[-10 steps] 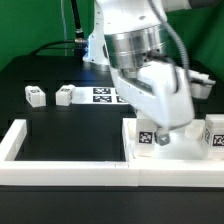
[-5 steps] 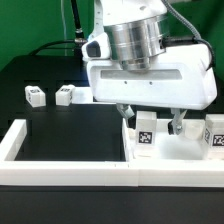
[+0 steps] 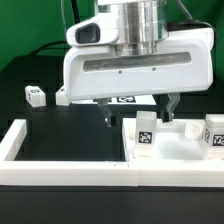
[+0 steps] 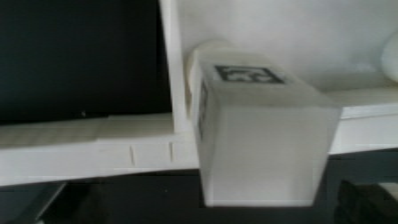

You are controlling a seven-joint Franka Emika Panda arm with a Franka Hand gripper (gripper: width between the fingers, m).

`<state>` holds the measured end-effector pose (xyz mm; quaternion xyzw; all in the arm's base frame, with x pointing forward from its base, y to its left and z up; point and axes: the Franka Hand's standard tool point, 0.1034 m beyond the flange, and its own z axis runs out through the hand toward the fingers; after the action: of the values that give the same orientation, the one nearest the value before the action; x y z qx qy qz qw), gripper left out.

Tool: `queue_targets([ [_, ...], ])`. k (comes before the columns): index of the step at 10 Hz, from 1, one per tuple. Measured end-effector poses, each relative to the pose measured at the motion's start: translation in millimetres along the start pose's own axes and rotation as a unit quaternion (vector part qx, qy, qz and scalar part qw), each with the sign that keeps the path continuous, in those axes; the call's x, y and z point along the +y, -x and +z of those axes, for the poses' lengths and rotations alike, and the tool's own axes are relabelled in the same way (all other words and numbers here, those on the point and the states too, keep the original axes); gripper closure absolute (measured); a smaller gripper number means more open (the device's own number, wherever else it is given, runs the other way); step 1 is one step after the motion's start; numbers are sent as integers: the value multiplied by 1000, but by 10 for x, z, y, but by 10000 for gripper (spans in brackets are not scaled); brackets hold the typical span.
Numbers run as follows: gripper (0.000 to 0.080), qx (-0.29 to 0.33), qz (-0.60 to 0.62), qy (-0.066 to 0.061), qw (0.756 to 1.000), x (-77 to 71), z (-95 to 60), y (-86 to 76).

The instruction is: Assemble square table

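The white square table slab [image 3: 175,152] lies at the exterior view's lower right. A white tagged leg block [image 3: 146,130] stands upright on its near left corner. My gripper [image 3: 138,119] hangs just above and around that block, fingers spread wide and not touching it. A second leg block [image 3: 214,133] stands at the slab's right edge. Another leg block [image 3: 35,96] lies on the black table at the left, and one [image 3: 63,97] is half hidden behind my hand. In the wrist view the leg block [image 4: 260,135] fills the middle, between my dark fingertips [image 4: 45,205].
The long white border wall [image 3: 60,170] runs along the front and up the left side [image 3: 14,140]. The marker board [image 3: 128,99] shows partly under my hand. In the wrist view the slab's rim [image 4: 176,60] runs beside the block.
My hand has turned square to the camera, shifted toward the exterior view's left and risen a little. The leg block on the slab has stayed upright in place.
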<state>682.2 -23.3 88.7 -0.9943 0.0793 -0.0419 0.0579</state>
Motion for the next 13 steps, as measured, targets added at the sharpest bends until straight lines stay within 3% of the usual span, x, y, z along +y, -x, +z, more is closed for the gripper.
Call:
queue_targets([
  [1,180,0,18,0,1000,3,2,0],
  [2,362,0,49,0,999,-1,3,1],
  [3,362,0,83,0,997,-3,6,2],
  [4,520,0,117,0,993,6,7,3],
  [7,518,-1,236,3,972,45,14,6],
  [9,518,-5,421,7,907,90,22,38],
  [12,516,-28,615,-27,788,127,36,95],
  [13,514,-29,631,-26,775,118,34,105],
])
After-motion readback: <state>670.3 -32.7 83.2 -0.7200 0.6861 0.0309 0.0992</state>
